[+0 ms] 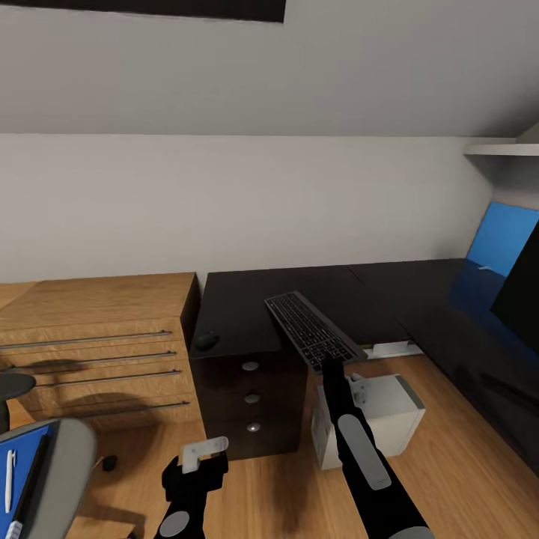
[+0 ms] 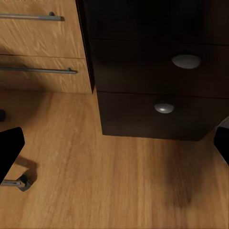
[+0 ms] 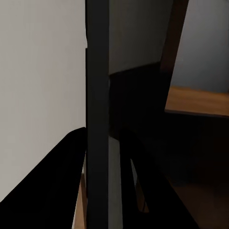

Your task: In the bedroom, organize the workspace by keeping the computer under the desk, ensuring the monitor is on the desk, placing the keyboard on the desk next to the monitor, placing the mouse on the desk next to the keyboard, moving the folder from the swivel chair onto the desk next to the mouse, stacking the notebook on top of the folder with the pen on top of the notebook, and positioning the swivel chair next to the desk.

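Note:
My right gripper point(image 1: 332, 364) is shut on the near end of the black keyboard point(image 1: 309, 328), which hangs tilted over the black desk point(image 1: 389, 292). In the right wrist view the keyboard point(image 3: 97, 119) stands edge-on between the dark fingers point(image 3: 136, 176). The mouse point(image 1: 207, 340) lies on the desk's left end. The black monitor point(image 1: 520, 288) is at the right edge. The light grey computer point(image 1: 374, 419) stands on the floor by the desk. At the lower left, the swivel chair point(image 1: 64, 464) carries the blue folder point(image 1: 22, 468) and the white pen point(image 1: 10, 479). The notebook is out of view. My left gripper point(image 1: 203, 451) hangs open over the floor.
The black drawer unit point(image 2: 143, 76) with round knobs sits under the desk's left end. Beside it is the oak dresser point(image 1: 90, 329). A blue panel point(image 1: 498, 236) backs the desk on the right. A chair caster point(image 2: 20, 182) rests on the wood floor point(image 2: 119, 181).

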